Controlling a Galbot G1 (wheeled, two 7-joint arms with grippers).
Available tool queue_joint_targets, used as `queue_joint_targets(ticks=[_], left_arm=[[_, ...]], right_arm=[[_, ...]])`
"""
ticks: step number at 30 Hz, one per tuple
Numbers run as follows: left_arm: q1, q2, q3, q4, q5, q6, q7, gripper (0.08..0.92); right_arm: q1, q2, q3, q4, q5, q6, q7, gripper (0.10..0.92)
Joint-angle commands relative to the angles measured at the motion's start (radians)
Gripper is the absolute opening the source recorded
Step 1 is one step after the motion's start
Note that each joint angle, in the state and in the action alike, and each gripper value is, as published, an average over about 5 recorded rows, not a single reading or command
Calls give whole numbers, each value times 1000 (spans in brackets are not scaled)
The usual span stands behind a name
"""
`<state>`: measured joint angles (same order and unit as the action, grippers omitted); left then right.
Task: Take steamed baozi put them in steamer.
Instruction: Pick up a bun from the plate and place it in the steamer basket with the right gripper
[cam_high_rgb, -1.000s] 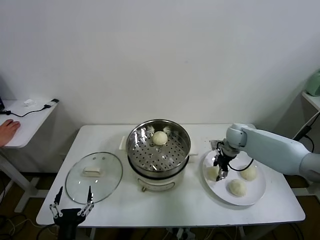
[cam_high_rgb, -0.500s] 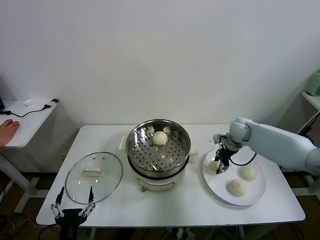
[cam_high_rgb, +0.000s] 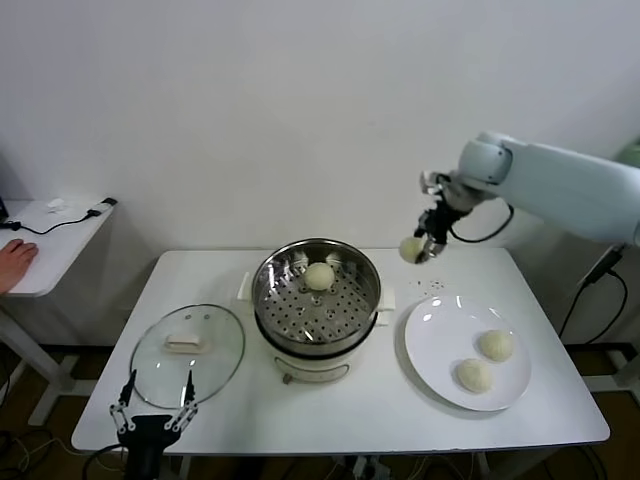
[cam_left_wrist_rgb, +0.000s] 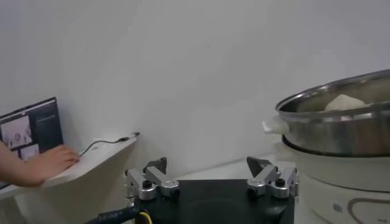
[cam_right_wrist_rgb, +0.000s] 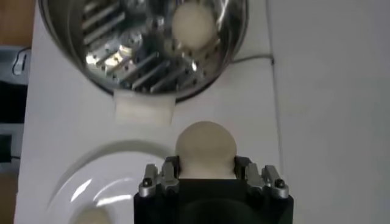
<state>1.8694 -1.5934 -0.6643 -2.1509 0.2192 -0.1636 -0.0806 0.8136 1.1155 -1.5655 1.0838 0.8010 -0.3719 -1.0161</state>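
head view: the right end effector (cam_high_rgb: 418, 246) is raised well above the table (cam_high_rgb: 400, 410), pinching one steamed baozi (cam_high_rgb: 410, 249) between its fingers. the steamer (cam_high_rgb: 317, 298) lies to the robot's left of that held bun and lower down, so the coming move looks like a sideways carry toward the pot and then a descent. one baozi in the steamer (cam_high_rgb: 319, 276) sits toward the back of the perforated tray, leaving the front free. two more buns (cam_high_rgb: 485, 360) rest on the white plate (cam_high_rgb: 425, 345). the left end effector (cam_high_rgb: 153, 417) hangs at the near table edge by the glass lid (cam_high_rgb: 188, 352), spread wide and idle.

left wrist view: the left end effector (cam_left_wrist_rgb: 212, 178) shows its fingers apart, holding nothing, with the steamer (cam_left_wrist_rgb: 335, 131) beside it.

right wrist view: the bun (cam_right_wrist_rgb: 206, 148) sits clamped in the right end effector (cam_right_wrist_rgb: 207, 173); the steamer (cam_right_wrist_rgb: 143, 42) lies ahead, apart from it, with the plate (cam_right_wrist_rgb: 109, 185) below.
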Motion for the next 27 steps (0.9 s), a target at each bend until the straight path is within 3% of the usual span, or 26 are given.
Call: queue_joint_targets(ticks=[1,11,27], left_arm=[[-1,14,15,-9,33,-18,-1,823],[0,27,15,-8,23,-14,-1,823],[-8,27,15,23,20,-13,0,823]], right_arm=[[57,231,-13,2,182,-83,84,585],[-117,385,6,-48,156,-144,173,585],[-257,416,-13,-75,95,-167,198,592]])
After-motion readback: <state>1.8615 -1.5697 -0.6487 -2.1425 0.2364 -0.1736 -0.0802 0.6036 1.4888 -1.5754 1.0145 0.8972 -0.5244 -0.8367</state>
